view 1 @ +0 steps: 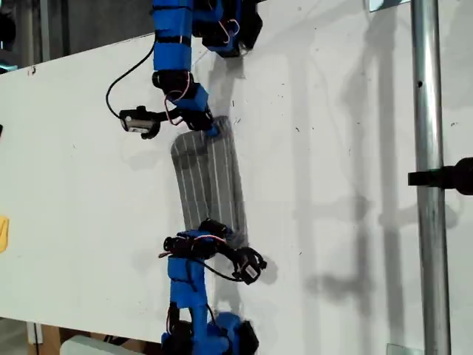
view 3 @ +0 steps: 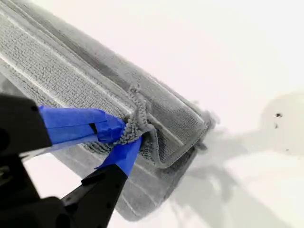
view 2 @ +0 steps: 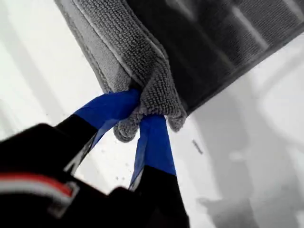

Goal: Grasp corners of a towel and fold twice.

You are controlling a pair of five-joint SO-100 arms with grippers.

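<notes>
Towel (view 1: 209, 177), grey with thin white stripes, lies as a long narrow band on the white desk (view 1: 332, 148) in the exterior view, stretched between two blue arms, one at the top of that view and one at the bottom. Which arm is first cannot be told from here.

First wrist view: my first end effector (view 2: 140, 114) is pressed together on a bunched corner (view 2: 156, 102) of the towel, layers hanging above the desk. Only a small tuft sits between the blue fingers (view 2: 154, 142), so a pull could tug it free.

Second wrist view: my second end effector (view 3: 124, 135) pinches a gathered edge of the towel, which curls in a loose roll. If the arms move unevenly, the roll could twist, or one layer could slip out and spoil the fold.
</notes>
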